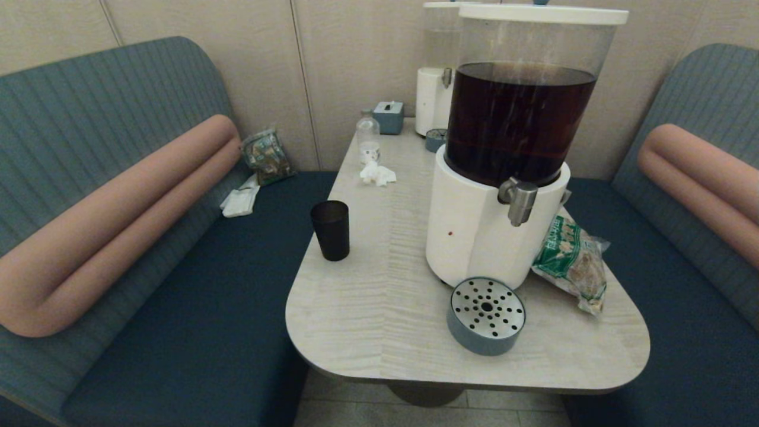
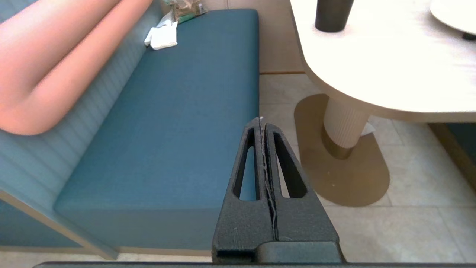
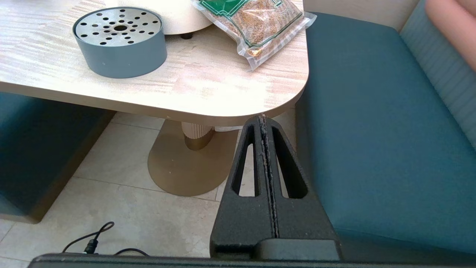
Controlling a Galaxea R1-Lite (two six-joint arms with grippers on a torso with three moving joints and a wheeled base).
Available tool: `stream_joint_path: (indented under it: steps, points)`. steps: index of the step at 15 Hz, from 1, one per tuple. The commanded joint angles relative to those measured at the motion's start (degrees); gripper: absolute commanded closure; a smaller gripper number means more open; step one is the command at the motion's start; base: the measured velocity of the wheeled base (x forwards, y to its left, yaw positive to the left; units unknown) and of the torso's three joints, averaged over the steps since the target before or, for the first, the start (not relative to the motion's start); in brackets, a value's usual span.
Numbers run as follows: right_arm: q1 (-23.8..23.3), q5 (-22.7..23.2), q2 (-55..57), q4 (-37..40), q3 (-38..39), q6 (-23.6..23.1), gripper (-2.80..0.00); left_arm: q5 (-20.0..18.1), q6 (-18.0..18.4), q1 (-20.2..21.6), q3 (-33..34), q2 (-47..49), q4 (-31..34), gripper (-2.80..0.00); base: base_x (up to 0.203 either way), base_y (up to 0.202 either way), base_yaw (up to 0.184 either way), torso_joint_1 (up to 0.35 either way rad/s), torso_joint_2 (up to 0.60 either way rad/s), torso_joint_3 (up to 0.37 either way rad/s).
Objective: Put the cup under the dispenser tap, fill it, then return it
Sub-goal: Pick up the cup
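Observation:
The black cup (image 1: 331, 229) stands upright near the table's left edge; its lower part also shows in the left wrist view as the cup (image 2: 332, 15). The silvery dispenser tap (image 1: 518, 200) juts from the white base of the big dispenser (image 1: 474, 231), whose clear tank holds dark brown liquid. A round grey drip tray (image 1: 486, 315) lies on the table below and in front of the tap. My left gripper (image 2: 261, 123) hangs shut and empty below table height, over the left bench's edge. My right gripper (image 3: 263, 120) is shut and empty, low by the table's near right corner.
A green snack bag (image 1: 570, 261) lies right of the dispenser. Farther back are crumpled tissue (image 1: 377, 174), a small clear bottle (image 1: 367, 139), a tissue box (image 1: 388, 116) and a smaller white dispenser (image 1: 436, 95). Blue benches (image 1: 195, 296) flank the table (image 1: 379, 308). A cable (image 3: 93, 242) lies on the floor.

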Motion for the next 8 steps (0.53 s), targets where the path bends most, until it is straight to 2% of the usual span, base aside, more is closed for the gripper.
stream_joint_path:
  steps: [1,2,4,8]
  points:
    - [0.0,0.0,0.0,0.0,0.1,0.0,0.00,-1.5,0.3,0.0,-3.0,0.7,0.9,0.00,0.000,0.000,0.000,0.000,0.00,0.000]
    - [0.0,0.0,0.0,0.0,0.1,0.0,0.00,-2.6,0.3,0.0,-6.1,1.7,1.6,0.00,0.000,0.000,0.000,0.000,0.00,0.000]
    - [0.0,0.0,0.0,0.0,0.1,0.0,0.00,-6.7,-1.5,-0.1,-17.3,8.2,4.2,0.00,0.000,0.000,0.000,0.000,0.00,0.000]
    - [0.0,0.0,0.0,0.0,0.1,0.0,0.00,-17.2,-11.5,-2.4,-32.7,27.2,5.0,0.00,0.000,0.000,0.000,0.000,0.00,0.000]
